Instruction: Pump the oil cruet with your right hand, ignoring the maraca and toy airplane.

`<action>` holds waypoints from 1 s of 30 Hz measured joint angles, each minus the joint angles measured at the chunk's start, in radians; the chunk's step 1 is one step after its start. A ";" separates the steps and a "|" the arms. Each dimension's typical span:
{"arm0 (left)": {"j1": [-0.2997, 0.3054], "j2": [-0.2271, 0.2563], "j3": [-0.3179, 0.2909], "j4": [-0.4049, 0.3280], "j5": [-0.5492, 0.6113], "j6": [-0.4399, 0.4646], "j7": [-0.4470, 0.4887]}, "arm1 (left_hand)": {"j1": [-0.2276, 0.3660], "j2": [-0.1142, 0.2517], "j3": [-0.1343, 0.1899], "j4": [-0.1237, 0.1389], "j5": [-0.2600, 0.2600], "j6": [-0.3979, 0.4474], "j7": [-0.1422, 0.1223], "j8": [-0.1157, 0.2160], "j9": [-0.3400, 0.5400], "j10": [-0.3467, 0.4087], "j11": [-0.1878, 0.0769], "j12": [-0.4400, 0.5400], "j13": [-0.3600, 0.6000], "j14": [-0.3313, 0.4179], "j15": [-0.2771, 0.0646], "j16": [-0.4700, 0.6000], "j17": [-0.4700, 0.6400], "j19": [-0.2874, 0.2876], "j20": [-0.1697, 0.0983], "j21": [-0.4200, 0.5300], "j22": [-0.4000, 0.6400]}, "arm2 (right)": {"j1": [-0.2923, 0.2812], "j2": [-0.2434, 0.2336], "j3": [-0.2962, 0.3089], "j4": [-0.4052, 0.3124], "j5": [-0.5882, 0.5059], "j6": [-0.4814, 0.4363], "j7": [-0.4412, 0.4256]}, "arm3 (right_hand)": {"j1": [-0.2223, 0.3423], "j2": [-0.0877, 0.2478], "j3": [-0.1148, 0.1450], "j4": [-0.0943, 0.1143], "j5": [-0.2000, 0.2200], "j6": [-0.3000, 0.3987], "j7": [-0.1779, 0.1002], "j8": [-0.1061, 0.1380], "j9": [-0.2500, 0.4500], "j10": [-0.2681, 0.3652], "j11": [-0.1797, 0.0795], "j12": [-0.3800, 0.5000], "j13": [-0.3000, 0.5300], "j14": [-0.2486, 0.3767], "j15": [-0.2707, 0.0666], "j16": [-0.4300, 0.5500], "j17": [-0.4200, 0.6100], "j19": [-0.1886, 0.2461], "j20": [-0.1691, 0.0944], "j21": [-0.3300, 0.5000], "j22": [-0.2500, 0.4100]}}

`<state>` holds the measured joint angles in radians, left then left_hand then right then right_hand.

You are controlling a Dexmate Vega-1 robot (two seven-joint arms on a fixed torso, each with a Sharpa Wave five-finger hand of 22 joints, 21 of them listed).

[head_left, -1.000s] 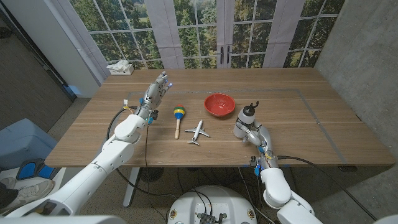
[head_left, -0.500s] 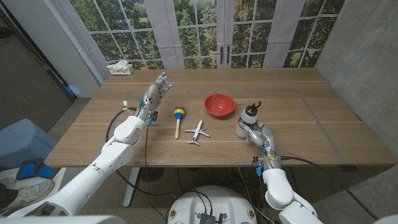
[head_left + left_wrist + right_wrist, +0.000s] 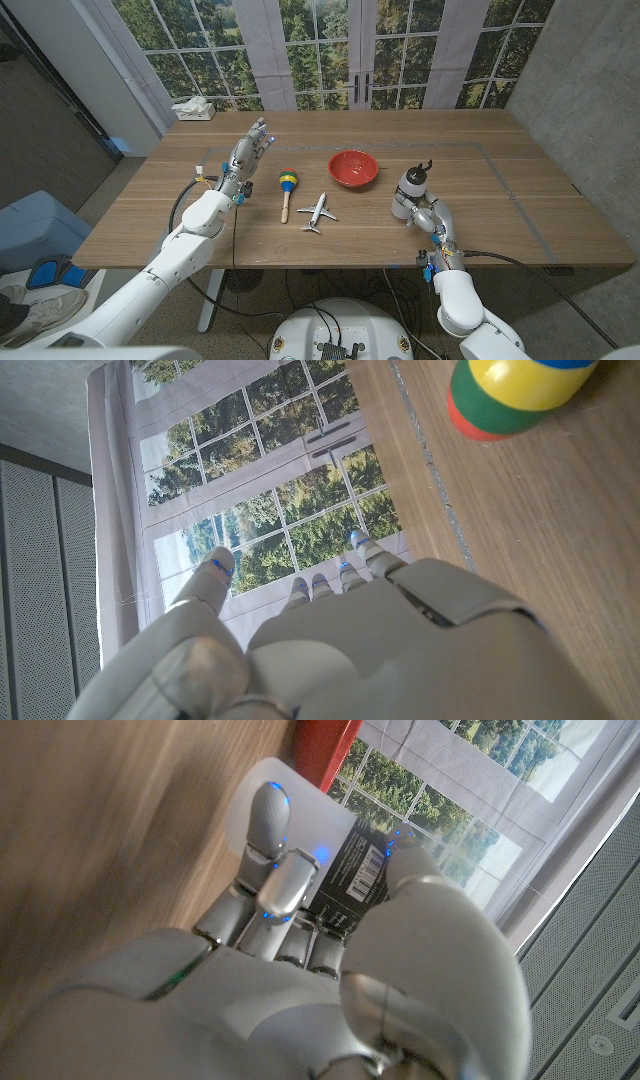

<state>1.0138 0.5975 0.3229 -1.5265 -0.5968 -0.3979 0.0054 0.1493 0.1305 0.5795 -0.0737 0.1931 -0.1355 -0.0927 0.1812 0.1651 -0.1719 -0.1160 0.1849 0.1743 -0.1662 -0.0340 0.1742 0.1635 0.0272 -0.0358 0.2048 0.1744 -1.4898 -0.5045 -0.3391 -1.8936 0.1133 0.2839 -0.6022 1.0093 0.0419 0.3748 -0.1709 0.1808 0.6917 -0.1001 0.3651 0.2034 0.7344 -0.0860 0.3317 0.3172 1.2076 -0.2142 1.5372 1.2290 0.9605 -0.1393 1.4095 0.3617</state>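
Table (image 3: 500,200) of brown wood carries everything, with tall windows (image 3: 330,50) behind its far edge. My left hand (image 3: 248,150) stands raised over the table's left part, fingers apart and holding nothing; the left wrist view shows its fingers (image 3: 350,575) reaching toward the windows. My right hand (image 3: 425,212) sits toward the near right edge, its fingers wrapped on the cruet (image 3: 411,190), which stands upright with its black pump top uppermost. In the right wrist view my fingers (image 3: 270,840) lie against the cruet's pale body beside its barcode label. A red bowl (image 3: 353,168) stands near the table's middle, left of the cruet and apart from it. A box (image 3: 194,108) sits at the far left corner. Nearer the front edge lies the white airplane (image 3: 319,211), and just left of it the maraca (image 3: 287,191), its striped head toward the far edge.
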 measured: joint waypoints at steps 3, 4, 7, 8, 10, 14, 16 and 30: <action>0.006 0.001 -0.002 -0.005 0.001 -0.001 0.005 | 0.000 0.000 -0.004 -0.004 0.000 -0.001 -0.001 0.000 0.000 0.000 0.000 0.000 0.000 0.000 0.000 0.000 0.000 0.000 0.000 -0.002 0.000 | -0.005 -0.005 0.012 -0.006 0.004 -0.005 0.000 | 0.000 0.000 0.000 0.000 0.000 0.000 0.000 -0.002 0.000 0.000 0.000 0.000 0.001 0.000 0.000 0.000 0.000 0.000 0.000 0.000 0.000; 0.009 0.001 -0.004 -0.008 0.002 -0.002 0.009 | 0.000 0.000 -0.004 -0.004 0.000 -0.004 -0.004 0.000 0.000 0.000 0.000 0.000 0.000 0.000 0.000 0.000 0.000 0.000 0.000 -0.002 0.000 | -0.009 -0.010 0.021 -0.010 0.006 -0.009 0.001 | 0.000 0.000 0.000 0.000 0.000 0.000 0.000 -0.002 0.000 0.000 0.000 -0.001 0.001 0.000 0.000 0.000 0.000 0.000 0.000 0.000 0.000; 0.016 0.002 -0.006 -0.014 0.003 -0.002 0.013 | 0.000 0.000 -0.004 -0.004 0.000 -0.004 -0.004 0.000 0.000 0.000 0.000 0.000 0.000 0.000 0.000 0.000 0.000 0.000 0.000 -0.002 0.000 | -0.012 -0.015 0.031 -0.016 0.011 -0.015 0.004 | 0.000 0.000 0.000 0.000 0.000 0.000 0.000 -0.003 0.000 0.002 0.002 -0.001 0.001 0.000 0.000 0.000 0.000 0.000 0.000 0.000 -0.005; 0.018 0.003 -0.006 -0.016 0.004 -0.002 0.017 | 0.000 0.000 -0.004 -0.004 0.000 -0.004 -0.004 0.000 0.000 0.000 0.000 0.000 0.000 0.000 0.000 0.000 0.000 0.000 0.000 -0.002 0.000 | -0.014 -0.019 0.038 -0.019 0.013 -0.018 0.006 | 0.000 0.000 0.000 0.000 0.000 0.000 0.000 -0.003 0.000 0.002 0.002 -0.003 0.004 0.000 0.000 0.000 0.000 0.000 0.000 0.000 -0.005; 0.022 0.003 -0.007 -0.019 0.005 -0.002 0.019 | 0.000 0.000 -0.004 -0.004 0.000 -0.004 -0.004 0.000 0.000 0.000 0.000 0.000 0.000 0.000 0.000 0.000 0.000 0.000 0.000 -0.002 0.000 | -0.016 -0.022 0.043 -0.022 0.016 -0.021 0.010 | 0.000 0.000 0.000 0.000 0.000 0.004 0.003 -0.003 0.000 0.013 -0.009 -0.004 0.006 0.000 0.000 0.000 0.000 0.000 0.000 0.000 -0.005; 0.029 0.004 -0.010 -0.025 0.006 -0.002 0.025 | 0.000 0.000 -0.004 -0.004 0.000 -0.004 -0.004 0.000 0.000 0.000 0.000 0.000 0.000 0.000 0.000 0.000 0.000 0.000 0.000 -0.002 0.000 | -0.017 -0.028 0.053 -0.027 0.023 -0.030 0.018 | 0.000 0.000 0.000 0.000 -0.003 0.020 -0.002 -0.006 -0.001 0.022 -0.018 -0.006 0.006 0.000 0.000 0.000 0.000 0.000 0.000 0.000 -0.005; 0.032 0.004 -0.010 -0.027 0.006 -0.002 0.026 | 0.000 0.000 -0.004 -0.004 0.000 -0.004 -0.004 0.000 0.000 0.000 0.000 0.000 0.000 0.000 0.000 0.000 0.000 0.000 0.000 -0.002 0.000 | -0.017 -0.029 0.054 -0.027 0.026 -0.032 0.022 | 0.000 0.000 0.000 0.000 -0.003 0.020 -0.002 -0.006 -0.002 0.022 -0.018 -0.005 0.006 0.000 0.000 0.000 0.000 0.000 0.000 0.007 -0.005; 0.043 0.003 -0.012 -0.037 0.012 -0.003 0.038 | 0.000 0.000 -0.008 -0.008 0.000 -0.004 -0.004 0.000 0.000 0.000 0.000 0.000 0.000 0.000 0.000 0.000 0.000 0.000 0.000 -0.002 0.000 | 0.005 -0.037 0.065 -0.023 0.057 -0.044 0.056 | 0.000 0.000 0.000 0.000 -0.004 0.023 -0.006 -0.010 0.004 0.022 -0.018 -0.002 0.015 0.000 0.000 0.000 0.000 -0.008 0.000 0.011 -0.014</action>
<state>1.0568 0.6002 0.3112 -1.5633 -0.5851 -0.4014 0.0434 0.1493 0.1305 0.5711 -0.0819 0.1932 -0.1394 -0.0965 0.1811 0.1651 -0.1719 -0.1159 0.1849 0.1743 -0.1662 -0.0340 0.1742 0.1635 0.0272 -0.0358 0.2026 0.1744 -1.4847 -0.5419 -0.2737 -1.9169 0.1704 0.2396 -0.5457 1.0093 0.0419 0.3746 -0.1707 0.1770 0.7150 -0.1058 0.3550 0.2071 0.7560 -0.1040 0.3296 0.3321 1.2079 -0.2141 1.5373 1.2289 0.9528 -0.1389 1.4206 0.3478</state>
